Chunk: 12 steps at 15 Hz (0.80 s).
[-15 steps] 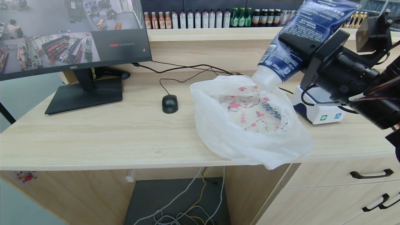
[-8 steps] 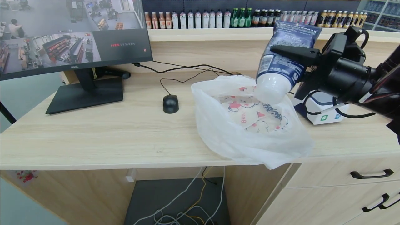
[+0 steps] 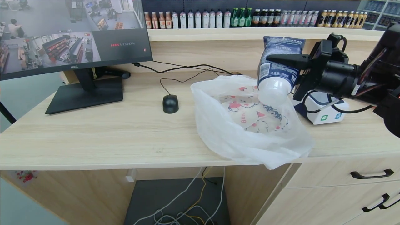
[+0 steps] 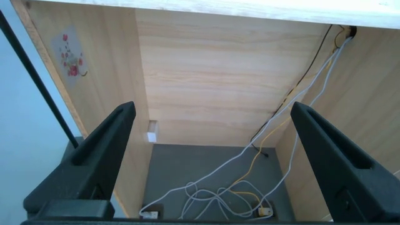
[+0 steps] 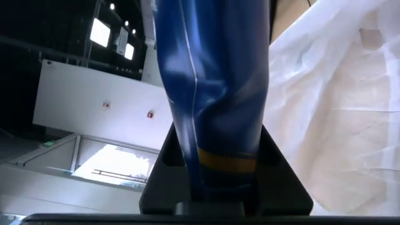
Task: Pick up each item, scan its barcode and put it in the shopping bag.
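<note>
The white shopping bag (image 3: 250, 131) lay open on the counter (image 3: 93, 134), its contents unclear through the printed film. Just above its rim the right end effector (image 3: 279, 65) clamped a blue tube (image 3: 276, 78), cap down, with the far finger hidden behind it. Below the counter, the left end effector (image 4: 212, 144) was spread wide and empty, facing cables (image 4: 237, 181).

The right gripper (image 3: 276, 70) is matte black, with long tapered fingers (image 3: 285, 58) on a cylindrical wrist (image 3: 339, 78); the left gripper (image 4: 212, 150) has two broad, blunt black fingers (image 4: 105, 153)
</note>
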Tool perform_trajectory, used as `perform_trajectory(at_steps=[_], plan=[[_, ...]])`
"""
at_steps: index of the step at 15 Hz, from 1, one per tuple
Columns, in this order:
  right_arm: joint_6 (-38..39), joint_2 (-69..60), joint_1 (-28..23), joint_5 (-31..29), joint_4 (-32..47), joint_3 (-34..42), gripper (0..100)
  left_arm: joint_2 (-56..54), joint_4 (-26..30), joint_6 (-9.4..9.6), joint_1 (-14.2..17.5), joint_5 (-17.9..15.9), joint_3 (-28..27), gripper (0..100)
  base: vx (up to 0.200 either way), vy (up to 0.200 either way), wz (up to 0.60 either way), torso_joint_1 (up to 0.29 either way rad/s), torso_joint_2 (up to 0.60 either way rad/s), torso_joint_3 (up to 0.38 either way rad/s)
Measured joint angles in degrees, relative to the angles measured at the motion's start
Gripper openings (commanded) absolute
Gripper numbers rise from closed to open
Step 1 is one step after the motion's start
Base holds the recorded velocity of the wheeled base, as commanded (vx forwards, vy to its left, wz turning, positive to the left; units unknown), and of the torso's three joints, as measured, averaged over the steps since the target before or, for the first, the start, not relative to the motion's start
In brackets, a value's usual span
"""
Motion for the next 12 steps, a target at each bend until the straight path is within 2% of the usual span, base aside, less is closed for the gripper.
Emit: perform_trajectory(at_steps=[7,12], plan=[[-0.22,4.33,0.93,-0.63,-0.09,0.12,0,0.00,0.00,0.00,0.02,0.00,0.00,100,0.000,0.000,0.00,0.000,0.00,0.000],[-1.72,5.49,1.02,-0.84,-0.30,3.01,0,0.00,0.00,0.00,0.00,-0.02,0.00,100,0.000,0.000,0.00,0.000,0.00,0.000]])
